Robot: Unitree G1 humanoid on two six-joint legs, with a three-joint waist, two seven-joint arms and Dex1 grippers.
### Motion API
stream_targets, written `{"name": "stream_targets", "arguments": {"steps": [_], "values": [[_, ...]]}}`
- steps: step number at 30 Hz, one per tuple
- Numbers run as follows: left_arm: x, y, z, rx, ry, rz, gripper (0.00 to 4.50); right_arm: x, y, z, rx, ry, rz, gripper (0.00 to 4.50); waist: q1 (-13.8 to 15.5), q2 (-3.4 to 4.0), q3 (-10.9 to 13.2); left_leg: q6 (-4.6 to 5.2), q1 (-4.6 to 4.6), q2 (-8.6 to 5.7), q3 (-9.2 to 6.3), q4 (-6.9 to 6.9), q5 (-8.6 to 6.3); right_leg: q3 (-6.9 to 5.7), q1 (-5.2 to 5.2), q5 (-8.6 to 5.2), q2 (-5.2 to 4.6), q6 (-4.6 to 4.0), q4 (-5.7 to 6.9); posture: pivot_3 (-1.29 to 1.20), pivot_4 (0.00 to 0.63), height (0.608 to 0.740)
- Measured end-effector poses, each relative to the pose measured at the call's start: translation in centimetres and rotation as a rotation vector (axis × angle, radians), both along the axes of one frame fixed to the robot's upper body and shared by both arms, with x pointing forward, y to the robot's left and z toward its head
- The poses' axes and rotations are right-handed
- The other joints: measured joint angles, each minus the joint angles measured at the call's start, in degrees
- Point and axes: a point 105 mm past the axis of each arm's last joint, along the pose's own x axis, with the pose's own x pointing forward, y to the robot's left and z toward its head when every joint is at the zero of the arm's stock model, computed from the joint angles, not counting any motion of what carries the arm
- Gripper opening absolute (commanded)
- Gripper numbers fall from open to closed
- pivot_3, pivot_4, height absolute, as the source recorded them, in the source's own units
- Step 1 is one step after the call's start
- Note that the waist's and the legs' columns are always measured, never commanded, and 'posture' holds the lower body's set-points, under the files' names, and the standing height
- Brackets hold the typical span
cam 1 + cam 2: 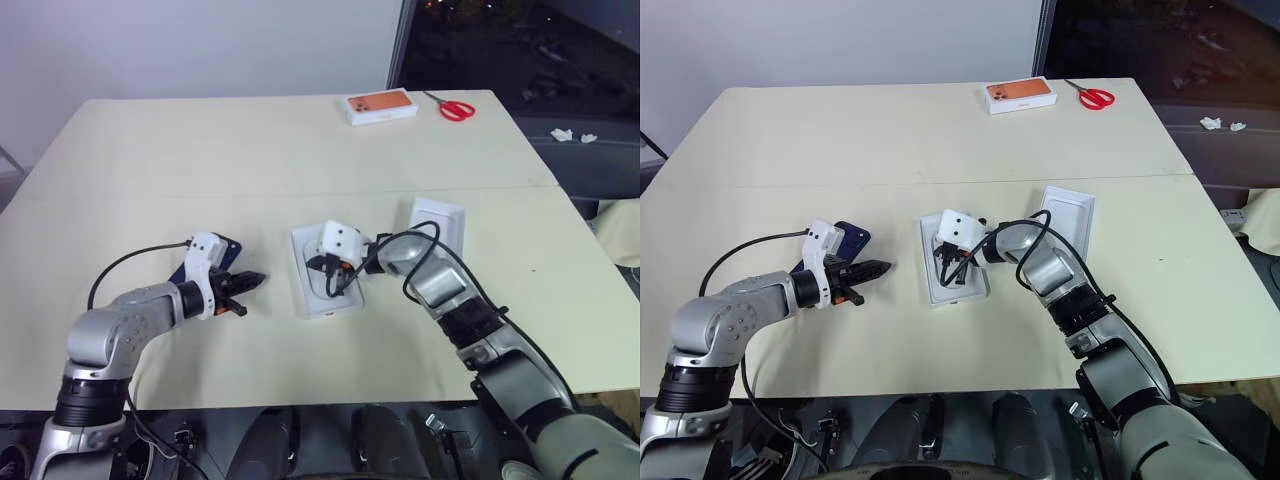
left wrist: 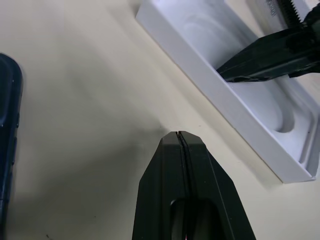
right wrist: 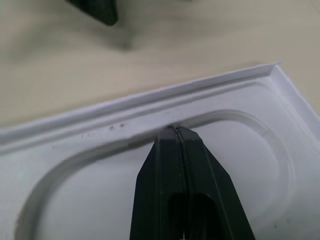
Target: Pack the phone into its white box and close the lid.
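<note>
Left eye view: a wide pale cream tabletop point(image 1: 250, 150) is seen, made of two boards joined along a seam, with a light wall behind it and a dark window at the far right. At the far edge an orange-printed white phone box point(image 1: 381, 107) and red-handled scissors point(image 1: 455, 108) are laid near each other.

The left gripper point(image 1: 250, 283) is held low over the table, pointed to the right, its two black fingers pressed together with nothing between them. The right gripper point(image 1: 322, 265) is reached in from the right, pointed left and downward; its fingers are likewise closed flat on each other and empty.

A white rectangular box point(image 1: 318, 268) lies at the table's centre with a thin white insert with an oval recess point(image 3: 150, 150) seated in it. In the right wrist view the closed tips are set against the insert at the rim of the recess. The slim dark navy-blue smartphone point(image 1: 847, 240) lies flat just behind the left wrist, apart from the left fingertips. A second white rectangular tray point(image 1: 438, 224) rests just beyond the right forearm; whether it is a lid or a tray cannot be told.
</note>
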Motion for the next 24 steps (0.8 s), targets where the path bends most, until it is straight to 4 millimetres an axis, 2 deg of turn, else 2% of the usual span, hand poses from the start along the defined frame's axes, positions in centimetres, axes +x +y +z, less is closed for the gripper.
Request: {"name": "stream_targets", "arguments": {"steps": [4,5,6,8,10,14,18,21,24], "values": [[0.3,1.3,1.1,-0.007,-0.051,0.024,0.02,0.5,-0.6,1.6,0.082,0.037,-0.053,0.0,0.02,0.0,0.01,0.13,-0.01,0.0,0.0,-0.01,-0.08,0.0,-0.02,0.0,0.0,0.0,-0.01,0.0,0.15,0.74],[0.4,1.8,1.4,-0.006,-0.058,0.033,0.27,0.7,-0.7,2.2,0.098,0.033,-0.06,0.0,-0.01,0.01,0.01,0.15,-0.01,0.0,0.0,-0.02,-0.09,0.0,-0.04,0.0,0.0,0.0,-0.01,0.0,0.15,0.74],[0.5,2.1,1.5,-0.005,-0.057,0.034,0.56,0.7,-0.7,2.7,0.12,0.035,-0.065,0.25,-0.02,0.01,0.01,0.16,-0.01,0.0,0.0,-0.03,-0.09,0.0,-0.04,0.0,0.0,0.0,0.0,0.0,0.15,0.74],[1.0,3.1,1.9,-0.01,-0.056,0.052,1.39,0.7,-0.2,4.5,0.196,0.049,-0.065,0.92,-0.09,0.01,0.01,0.17,-0.01,0.0,0.0,-0.06,-0.1,0.0,-0.06,0.0,0.01,0.0,0.0,0.0,0.15,0.74],[1.3,3.8,2.6,-0.015,-0.067,0.063,2.44,0.3,0.6,5.7,0.241,0.05,-0.047,1.91,-0.11,0.01,0.01,0.17,-0.01,0.0,0.0,-0.08,-0.1,0.0,-0.07,0.0,0.0,0.0,-0.01,0.0,0.15,0.74],[1.3,5.0,3.2,-0.024,-0.063,0.065,4.4,0.0,1.4,5.7,0.229,0.03,-0.032,3.92,-0.12,0.01,0.02,0.17,-0.01,-0.01,0.0,-0.09,-0.1,0.0,-0.16,0.0,-0.01,0.0,-0.02,0.0,0.15,0.74],[1.0,7.8,3.7,-0.072,-0.013,0.107,4.4,-0.2,2.5,5.5,0.231,0.023,-0.028,3.92,-0.36,0.01,0.02,0.15,-0.01,0.0,0.01,-0.17,-0.08,0.03,-0.19,0.0,0.01,0.0,0.02,0.0,0.15,0.74],[0.8,9.9,4.2,-0.1,0.019,0.146,4.46,-0.6,4.0,5.4,0.238,0.012,-0.005,2.96,-0.38,0.01,0.02,0.12,-0.01,0.0,0.01,-0.24,-0.07,0.03,-0.3,0.0,0.01,0.0,0.02,0.0,0.15,0.74],[0.7,11.8,4.4,-0.119,0.052,0.175,4.46,-1.8,6.7,5.4,0.267,0.012,0.05,1.38,-0.55,0.01,0.02,0.02,-0.01,0.01,0.0,-0.36,0.0,0.02,-0.45,0.0,0.01,0.0,0.03,0.0,0.15,0.74]]}}
